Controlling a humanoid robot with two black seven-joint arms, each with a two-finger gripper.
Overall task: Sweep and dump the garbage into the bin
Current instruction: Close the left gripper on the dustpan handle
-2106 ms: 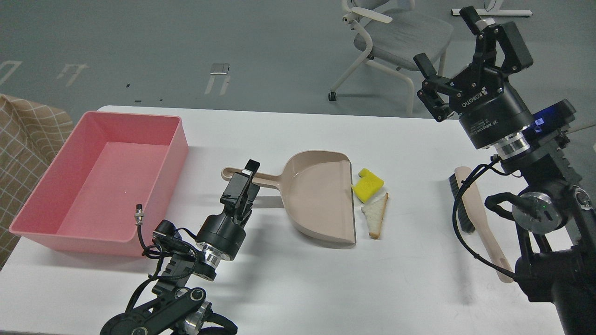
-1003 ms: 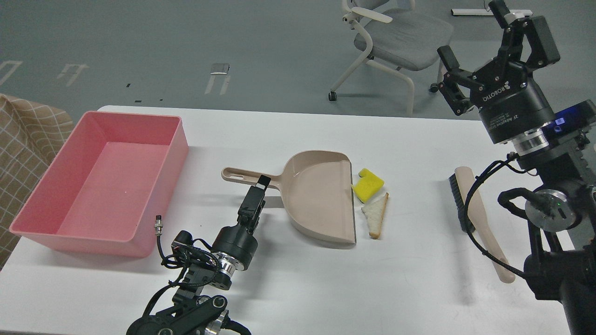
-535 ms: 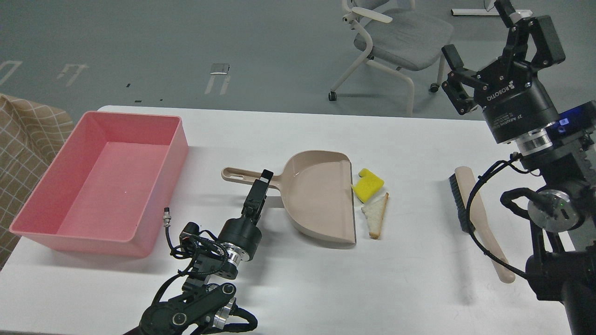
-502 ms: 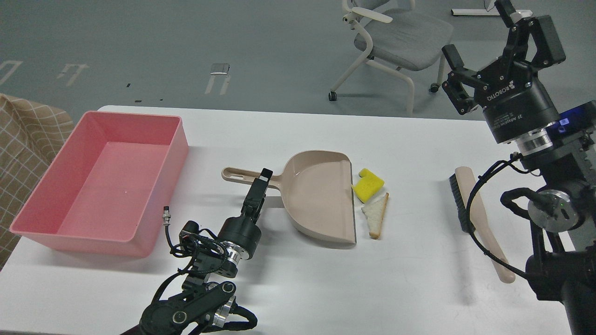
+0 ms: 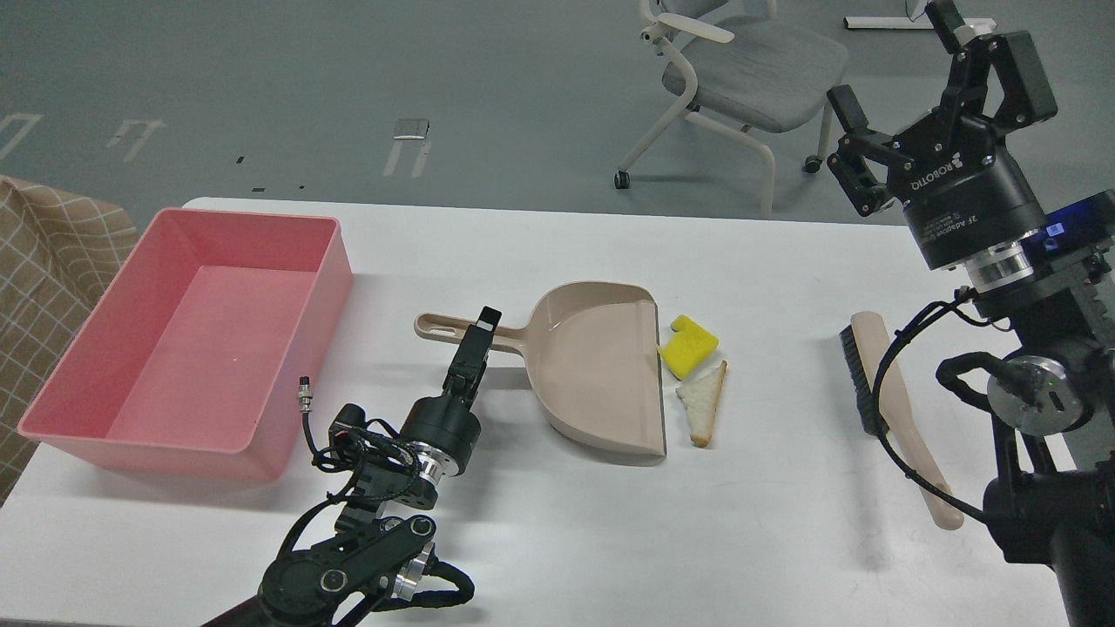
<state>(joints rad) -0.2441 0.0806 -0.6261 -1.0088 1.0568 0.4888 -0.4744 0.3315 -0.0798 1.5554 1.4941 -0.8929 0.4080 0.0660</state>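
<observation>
Jaws, left: the left gripper [image 5: 482,335] points at the dustpan handle [image 5: 453,330], its tip over or against it; seen edge-on, so whether the jaws are spread or closed cannot be told.
Jaws, right: the right gripper [image 5: 928,87] is raised clear of the tabletop [image 5: 766,514], jaws spread wide and holding nothing.
Dustpan: the dustpan [image 5: 597,366] lies flat just right of the left jaws, mouth toward the garbage, apparently placed to receive a sweep.
Garbage: the yellow sponge [image 5: 689,346] and the bread slice [image 5: 704,401] lie beside the dustpan lip, between both jaws, not yet collected.
Brush: the brush [image 5: 888,409] lies on the tabletop below the right jaws, ungripped.
Bin: the pink bin [image 5: 187,335] stands left of the left jaws, with nothing inside.
Assessment: task barely begun; steadying the handle looks to be the step in hand.
</observation>
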